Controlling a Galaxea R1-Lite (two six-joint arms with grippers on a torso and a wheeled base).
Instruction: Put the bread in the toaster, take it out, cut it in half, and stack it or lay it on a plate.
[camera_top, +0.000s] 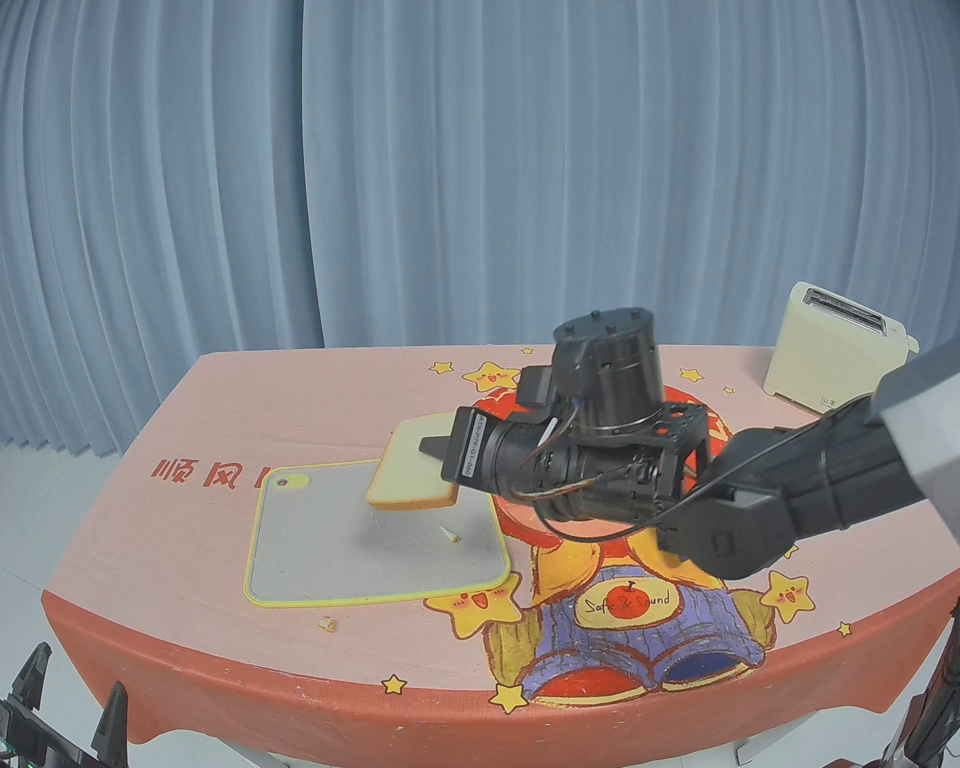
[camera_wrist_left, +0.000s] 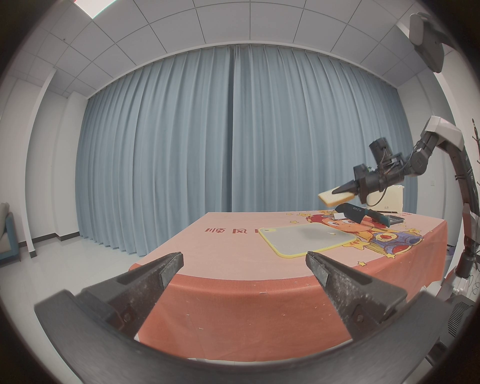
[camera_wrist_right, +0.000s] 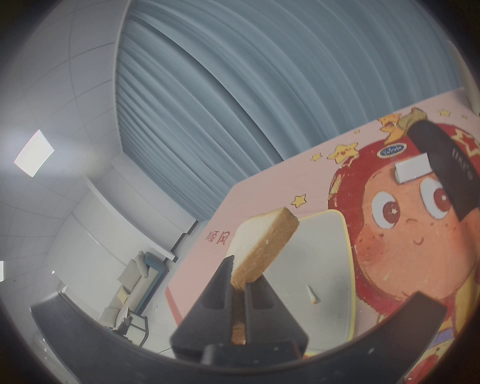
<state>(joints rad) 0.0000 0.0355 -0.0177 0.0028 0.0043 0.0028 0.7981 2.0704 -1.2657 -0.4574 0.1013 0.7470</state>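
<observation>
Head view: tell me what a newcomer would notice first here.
The right gripper stands out first, shut on a slice of bread held in the air above the far edge of the grey cutting board. Next comes the cream toaster, standing at the far right corner of the pink table.

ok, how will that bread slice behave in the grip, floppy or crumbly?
Probably fairly stiff: the bread slice sticks out from the right gripper, pinched at one edge, without sagging, so likely light too. Probably crumbly: a crumb lies on the cutting board.
</observation>
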